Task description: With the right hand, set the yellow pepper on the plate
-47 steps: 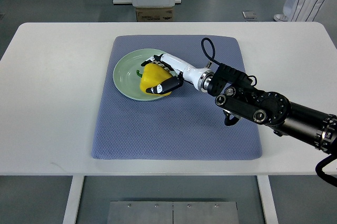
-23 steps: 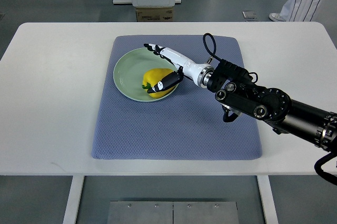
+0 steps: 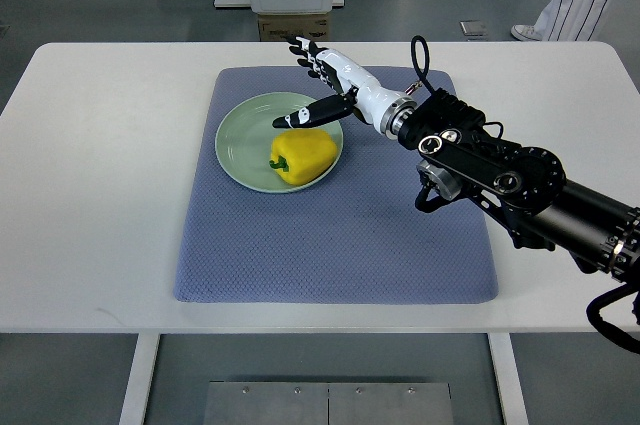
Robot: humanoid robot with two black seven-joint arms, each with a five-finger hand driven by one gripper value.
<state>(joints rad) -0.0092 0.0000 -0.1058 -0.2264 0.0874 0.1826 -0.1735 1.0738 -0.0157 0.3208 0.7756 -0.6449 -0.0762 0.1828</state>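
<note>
Yellow pepper (image 3: 302,153) lying on plate (image 3: 236,150), right side. Right hand (image 3: 322,85) released, fingers spread, above rim.

The yellow pepper (image 3: 302,154) looks smooth and glossy on a pale green glazed plate (image 3: 238,150). The blue-grey mat (image 3: 330,235) is textured woven cloth; the white counter (image 3: 100,195) is matt.

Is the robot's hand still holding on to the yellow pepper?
Apart. In the top view the right hand is open and lifted back from the yellow pepper, with green plate showing between thumb and pepper.
</note>
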